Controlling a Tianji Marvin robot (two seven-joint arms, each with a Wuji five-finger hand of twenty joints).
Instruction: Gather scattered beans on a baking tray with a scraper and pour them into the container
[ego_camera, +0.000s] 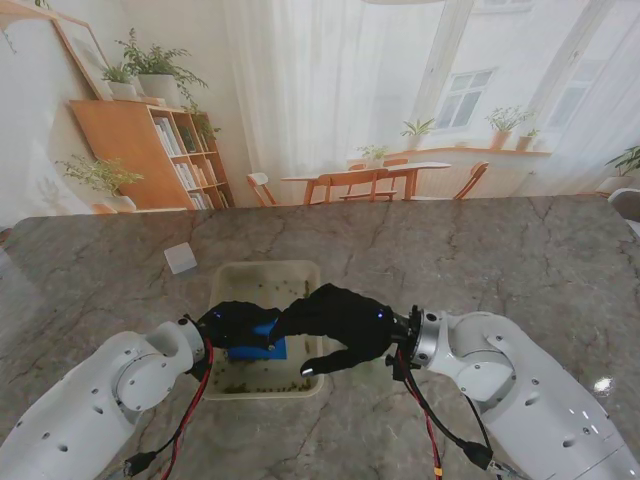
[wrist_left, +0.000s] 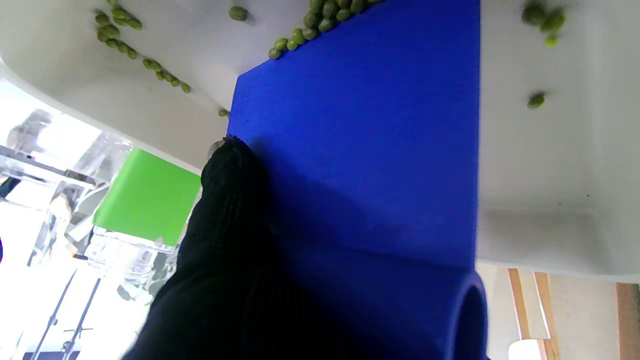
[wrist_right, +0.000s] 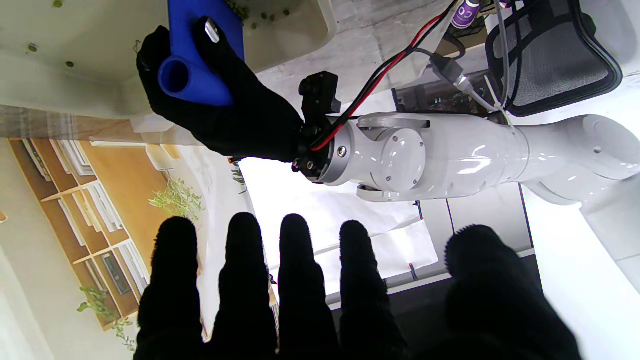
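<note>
Stand view: the tray (ego_camera: 228, 283) sits in the middle of the table, near me, with both hands over its near half. The left hand (ego_camera: 232, 322) is closed round the blue scraper (ego_camera: 262, 343), which lies inside the tray toward its left near part. The right hand (ego_camera: 340, 325) reaches across from the right, above the tray, fingers spread and holding nothing that I can see. Beans (ego_camera: 262, 383) lie mostly along the tray's near edge. I cannot make out a container here.

Left wrist view: the scraper (wrist_left: 360, 140) has its flat blade down on the tray floor (wrist_left: 550, 165), a finger (wrist_left: 235, 200) pressed along one side. A line of beans (wrist_left: 320, 20) sits right at the blade's leading edge, so a push forward should carry them.

Right wrist view: the right hand's fingers (wrist_right: 300, 280) are extended and apart, empty. Beyond them the left hand (wrist_right: 225, 105) grips the scraper (wrist_right: 200, 55) by its rolled handle, blade pointing into the tray (wrist_right: 300, 30).
</note>
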